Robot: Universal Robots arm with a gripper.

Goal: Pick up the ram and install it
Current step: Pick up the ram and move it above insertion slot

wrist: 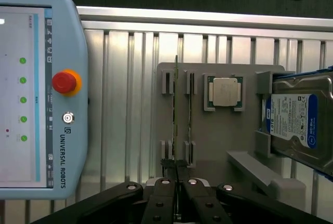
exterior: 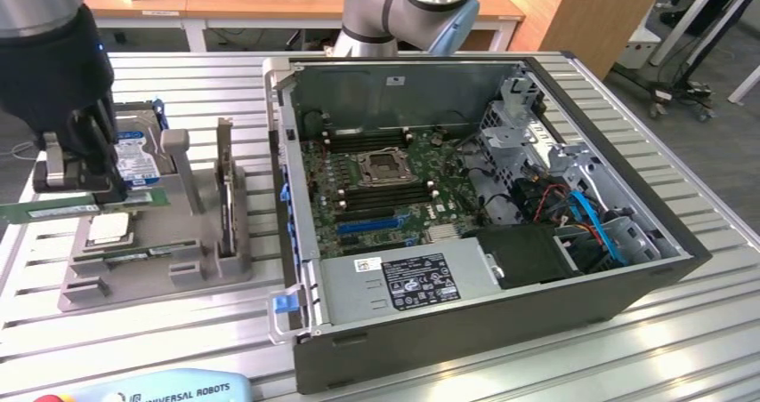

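Over the grey holder (exterior: 155,277), toward the surface (exterior: 178,331) edge on the exterior view's left: the ram (exterior: 71,209), clamped in the gripper (exterior: 77,187). Hangs on edge and roughly level, long axis running across the exterior view from left to right, outer end reaching past the holder's side. Looks lifted out of its slot; height above the holder hard to judge. Seen edge-on from the wrist as a thin green line, the ram (wrist: 176,104) leads straight out from between the fingertips of the gripper (wrist: 177,171). Lies directly below the gripper, then, with its length square to the closing direction. Jaws drawn almost fully together, one finger on each flat face of the board.

Just beneath, seated in the holder: silver processor chip (exterior: 109,229) and a second green stick (exterior: 131,258) on edge in its own slot. Behind the gripper, standing in the same holder: blue-labelled hard drive (exterior: 141,157).

Further toward the exterior view's right, well apart from the ram: open computer case (exterior: 475,331), motherboard facing up. Dark memory slots (exterior: 356,140) on either side of the processor socket (exterior: 386,166), apparently running much the same way as the ram's long axis. Along the near surface edge: teach pendant (exterior: 155,389).
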